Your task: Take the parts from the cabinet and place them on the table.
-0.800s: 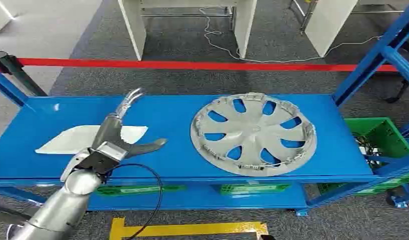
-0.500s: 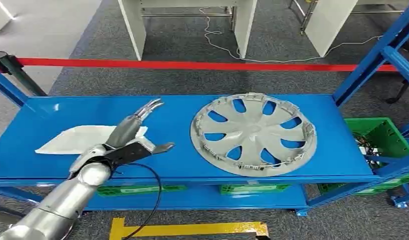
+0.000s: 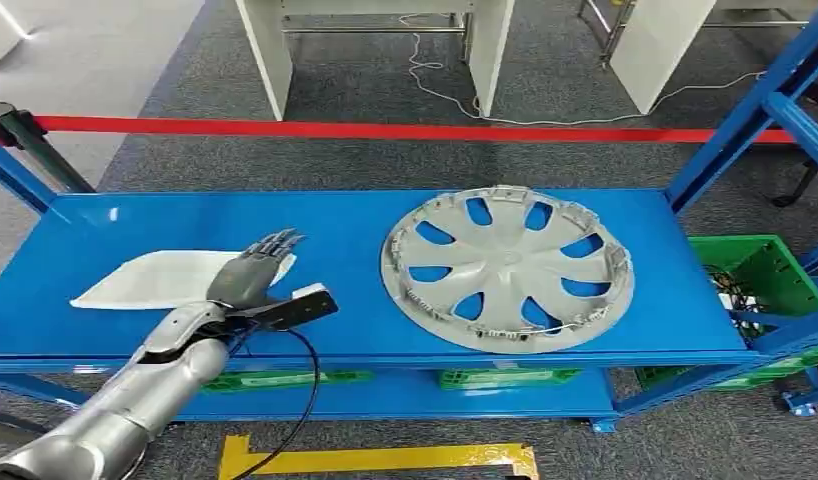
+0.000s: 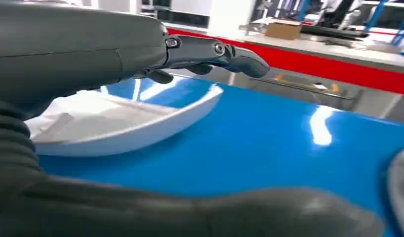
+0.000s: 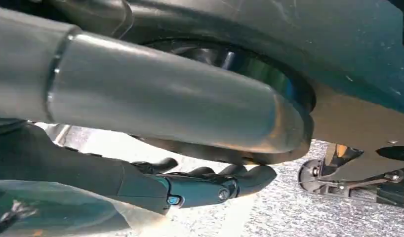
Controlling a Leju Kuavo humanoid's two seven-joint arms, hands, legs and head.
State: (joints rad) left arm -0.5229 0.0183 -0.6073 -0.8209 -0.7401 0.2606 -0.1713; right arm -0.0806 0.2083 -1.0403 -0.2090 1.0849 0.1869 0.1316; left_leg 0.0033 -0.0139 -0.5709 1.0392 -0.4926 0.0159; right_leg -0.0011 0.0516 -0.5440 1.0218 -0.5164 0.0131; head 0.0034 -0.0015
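A green crate [image 3: 760, 268] sits low at the right end of the blue shelf [image 3: 355, 225], partly behind the blue upright; it holds a tangle of dark and pale bits too small to name. More green crates [image 3: 500, 378] show under the shelf's front lip, their contents hidden. On the shelf top lie the two parts: a silver wheel cover [image 3: 506, 266], flat and face down, right of centre, and a flat white panel [image 3: 160, 278] toward the left end. The wheel cover reaches close to both the front and rear edges of the shelf, with bare blue between it and the right end. The left hand [image 3: 255, 280] hangs over the right tip of the white panel, fingers spread and extended, thumb pointing toward the wheel cover, holding nothing; the left wrist view shows the fingers [image 4: 210, 52] above the panel's curved edge, not touching it. A wide strip of bare shelf separates the hand from the wheel cover. The right hand [image 5: 200, 185] hangs by the robot's body above speckled floor, fingers loosely extended and empty. A red barrier tape [image 3: 385, 130] runs behind the shelf.
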